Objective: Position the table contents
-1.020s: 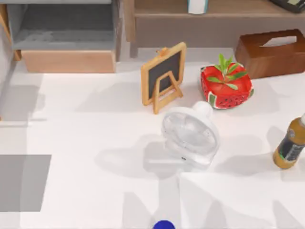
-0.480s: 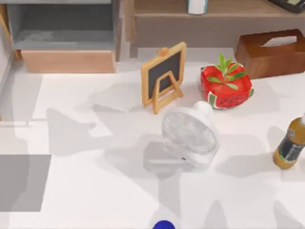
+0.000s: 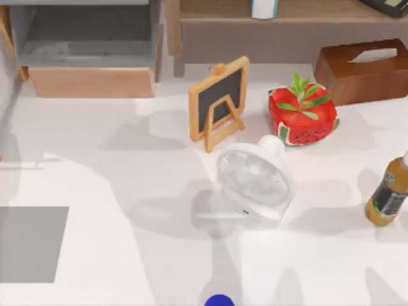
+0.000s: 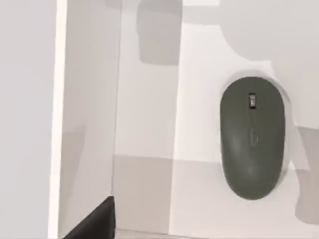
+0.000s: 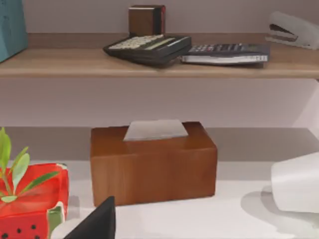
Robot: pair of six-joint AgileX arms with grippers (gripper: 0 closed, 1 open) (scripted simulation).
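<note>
A dark grey-green oval mouse [image 4: 252,137] lies flat on the white table [image 4: 149,124] in the left wrist view, some way off from the dark edge of my left gripper [image 4: 94,223]. The white and teal book-like item [image 3: 264,7] stands on the wooden shelf [image 3: 299,16] at the back. Its teal side [image 5: 11,25] appears in the right wrist view, far beyond the dark edge of my right gripper [image 5: 97,223].
A small chalkboard easel [image 3: 220,102], a watermelon-patterned plant pot [image 3: 303,115] and a white fan [image 3: 255,182] crowd the table's middle. A brown tissue box [image 3: 360,70] and a bottle [image 3: 389,194] stand at the right. A grey mat [image 3: 32,244] lies at the left.
The shadows on the tabletop have shifted. None of the objects on the table has moved.
</note>
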